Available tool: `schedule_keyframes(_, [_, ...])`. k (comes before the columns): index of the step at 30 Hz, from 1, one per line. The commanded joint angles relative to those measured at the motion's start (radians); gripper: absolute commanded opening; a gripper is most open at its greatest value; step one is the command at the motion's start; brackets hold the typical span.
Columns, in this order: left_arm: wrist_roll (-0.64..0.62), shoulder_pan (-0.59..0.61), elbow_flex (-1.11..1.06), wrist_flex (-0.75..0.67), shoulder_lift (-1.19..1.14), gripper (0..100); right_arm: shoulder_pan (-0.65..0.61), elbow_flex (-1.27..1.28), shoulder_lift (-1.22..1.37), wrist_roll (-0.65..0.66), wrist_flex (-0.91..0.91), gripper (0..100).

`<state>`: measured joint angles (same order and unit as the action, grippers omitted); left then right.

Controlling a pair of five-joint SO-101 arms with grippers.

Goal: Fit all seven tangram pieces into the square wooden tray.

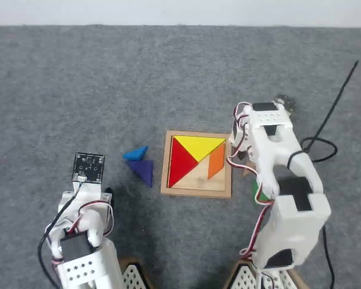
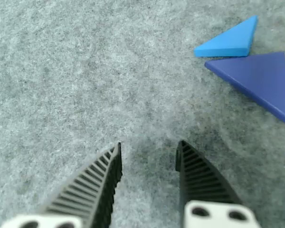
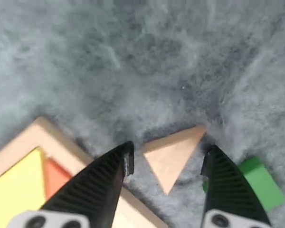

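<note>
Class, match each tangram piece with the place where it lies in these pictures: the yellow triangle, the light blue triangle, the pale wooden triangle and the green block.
Pieces
1. yellow triangle piece
2. light blue triangle piece
3. pale wooden triangle piece
4. green block

Places
A. beside the dark blue triangle on the grey carpet
B. just outside one finger of the right pincer
C. inside the square wooden tray
D. between the open right pincer's fingers

Pairs: 1-C, 2-A, 3-D, 4-B
</note>
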<state>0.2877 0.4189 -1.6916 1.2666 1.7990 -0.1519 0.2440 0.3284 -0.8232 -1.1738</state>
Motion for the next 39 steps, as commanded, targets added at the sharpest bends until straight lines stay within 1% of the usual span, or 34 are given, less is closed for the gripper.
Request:
schedule_keyframes(1, [0.015, 0.000, 0.007, 0.005, 0.018, 19, 0.015, -0.031, 0.024, -0.011, 0.028, 25.2])
schedule_keyframes(4, [0.015, 0.000, 0.007, 0.005, 0.018, 19, 0.015, -0.031, 0.045, -0.009, 0.035, 25.0])
schedule_keyframes(10, [0.015, 0.000, 0.007, 0.005, 0.018, 19, 0.065, -0.031, 0.010, -0.005, 0.036, 13.6])
schedule_keyframes(14, [0.015, 0.000, 0.007, 0.005, 0.018, 19, 0.093, -0.029, 0.007, -0.005, 0.030, 12.7])
schedule_keyframes(20, [0.015, 0.000, 0.007, 0.005, 0.018, 19, 0.088, -0.028, -0.002, 0.006, 0.027, 11.3])
schedule_keyframes(24, [0.015, 0.000, 0.007, 0.005, 0.018, 19, 0.073, -0.069, -0.008, 0.152, 0.016, 5.3])
schedule_keyframes(28, [0.015, 0.000, 0.007, 0.005, 0.018, 19, 0.047, -0.163, -0.012, 0.265, -0.097, 5.0])
schedule_keyframes(31, [0.015, 0.000, 0.007, 0.005, 0.018, 19, 0.031, -0.241, -0.004, 0.307, -0.177, 5.0])
schedule_keyframes(35, [0.015, 0.000, 0.007, 0.005, 0.018, 19, 0.013, -0.316, -0.005, 0.365, -0.237, 5.0])
schedule_keyframes(39, [0.015, 0.000, 0.007, 0.005, 0.018, 19, -0.064, -0.361, -0.002, 0.489, -0.278, 4.9])
